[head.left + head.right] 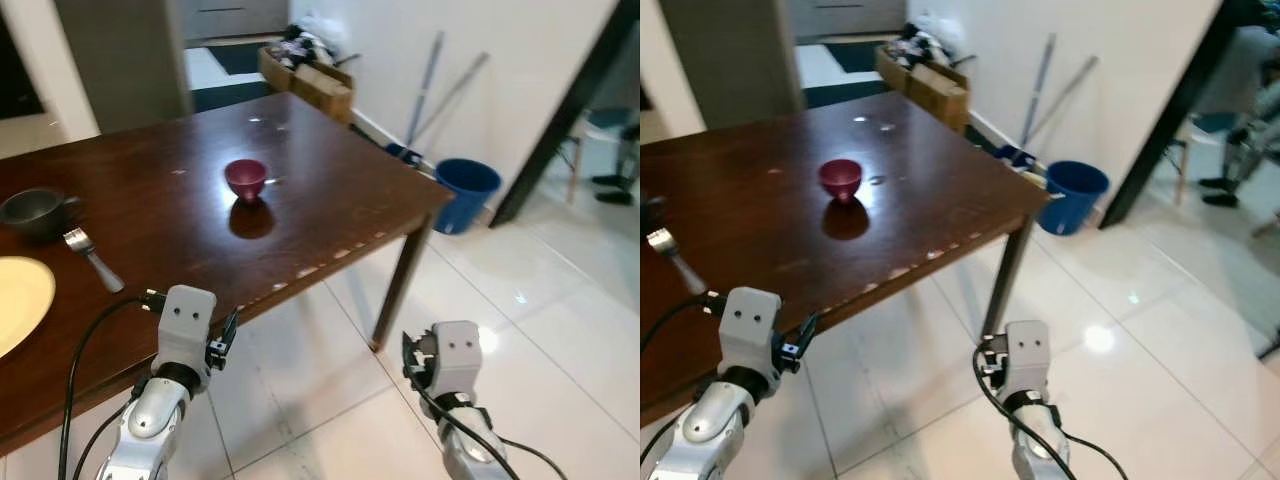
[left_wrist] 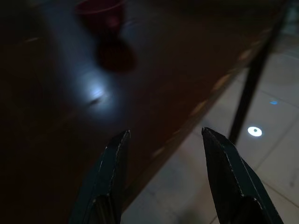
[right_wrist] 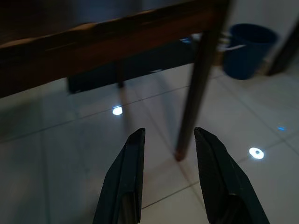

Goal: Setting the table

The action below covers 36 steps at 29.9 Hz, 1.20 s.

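A small red bowl stands upright mid-way across a dark wooden table, well apart from a fork, a grey bowl and a yellow plate at its left end. The left gripper hovers over the table's near edge, fingers spread and empty. The right gripper, fingers also parted and empty, hangs low over the tiled floor beside the table leg, with a blue bucket beyond.

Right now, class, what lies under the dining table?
Under the dining table the right wrist view shows pale floor tiles, a dark table leg and light spots. The blue bucket stands beyond it. The tabletop hides the area beneath its left part.
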### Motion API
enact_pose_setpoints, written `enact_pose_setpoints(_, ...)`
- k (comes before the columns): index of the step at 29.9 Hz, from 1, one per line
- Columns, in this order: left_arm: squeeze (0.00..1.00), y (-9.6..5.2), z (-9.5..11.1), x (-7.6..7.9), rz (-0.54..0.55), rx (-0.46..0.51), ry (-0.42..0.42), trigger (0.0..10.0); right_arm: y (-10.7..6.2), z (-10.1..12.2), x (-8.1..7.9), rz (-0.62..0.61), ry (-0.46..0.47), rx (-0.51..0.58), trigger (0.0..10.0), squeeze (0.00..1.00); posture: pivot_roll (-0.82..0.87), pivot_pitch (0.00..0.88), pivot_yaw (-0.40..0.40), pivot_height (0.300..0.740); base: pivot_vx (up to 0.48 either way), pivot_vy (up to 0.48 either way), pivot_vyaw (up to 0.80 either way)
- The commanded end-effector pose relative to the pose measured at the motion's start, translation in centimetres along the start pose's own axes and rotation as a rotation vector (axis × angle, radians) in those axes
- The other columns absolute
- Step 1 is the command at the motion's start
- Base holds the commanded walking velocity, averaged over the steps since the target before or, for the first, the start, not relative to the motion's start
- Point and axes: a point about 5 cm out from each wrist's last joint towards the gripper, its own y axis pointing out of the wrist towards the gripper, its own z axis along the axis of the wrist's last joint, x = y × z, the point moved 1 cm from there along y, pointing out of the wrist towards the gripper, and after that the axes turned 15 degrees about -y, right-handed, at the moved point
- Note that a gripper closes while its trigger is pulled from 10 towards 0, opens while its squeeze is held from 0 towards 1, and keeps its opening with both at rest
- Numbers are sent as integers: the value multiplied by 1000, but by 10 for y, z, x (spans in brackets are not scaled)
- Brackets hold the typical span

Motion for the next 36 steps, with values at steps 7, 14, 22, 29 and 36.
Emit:
enact_pose_setpoints(7, 0, -19, -24, -13, 28, -97, -9, 10000, -6, -23, 0, 32, -55, -56, 10000, 0, -17, 0, 37, 740, 0, 0, -781)
enact_pose_setpoints(14, 0, -53, -64, -34, 63, -257, 26, 10000, -10, -44, 1, 59, -99, -129, 10000, 0, 2, 0, 28, 740, 0, 0, -781)
enact_pose_setpoints(22, 0, -69, -110, -65, 251, -415, 104, 10000, -14, -63, -9, 122, -143, -187, 10000, 0, 16, 0, 18, 740, 0, 0, -781)
enact_pose_setpoints(29, 0, -96, -143, -78, 317, -552, 114, 10000, -13, -69, -17, 169, -164, -205, 10000, 0, 47, 5, 1, 740, 0, 0, -781)
enact_pose_setpoints(36, 0, -108, -160, -87, 387, -599, 112, 10000, -8, -67, -25, 206, -171, -191, 10000, 0, 59, 5, -8, 740, 0, 0, -781)
